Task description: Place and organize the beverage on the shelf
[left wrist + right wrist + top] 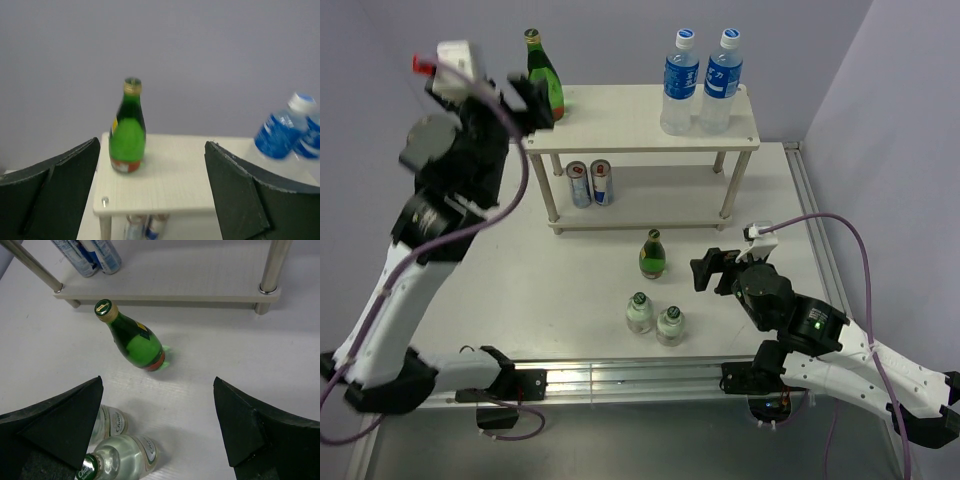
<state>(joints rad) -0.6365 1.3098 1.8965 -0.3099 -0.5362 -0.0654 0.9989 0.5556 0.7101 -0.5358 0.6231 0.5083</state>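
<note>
The beige two-tier shelf [640, 135] stands at the back of the table. On its top a green bottle [545, 85] stands at the left and two blue-labelled water bottles [700, 85] at the right. Two cans [590, 184] stand on the lower tier. My left gripper [535, 105] is open and empty, just in front of the top-left green bottle [127, 135]. A second green bottle [652, 254] and two clear glass bottles [655, 318] stand on the table. My right gripper [705, 270] is open and empty, just right of them, with the green bottle [135, 342] ahead.
The shelf top [175, 185] has bare board between the green bottle and the water bottles [280, 135]. The lower tier [170, 290] is bare right of the cans [92, 255]. A shelf leg [272, 265] stands at the right. The clear bottles [120, 450] sit by my right gripper's left finger.
</note>
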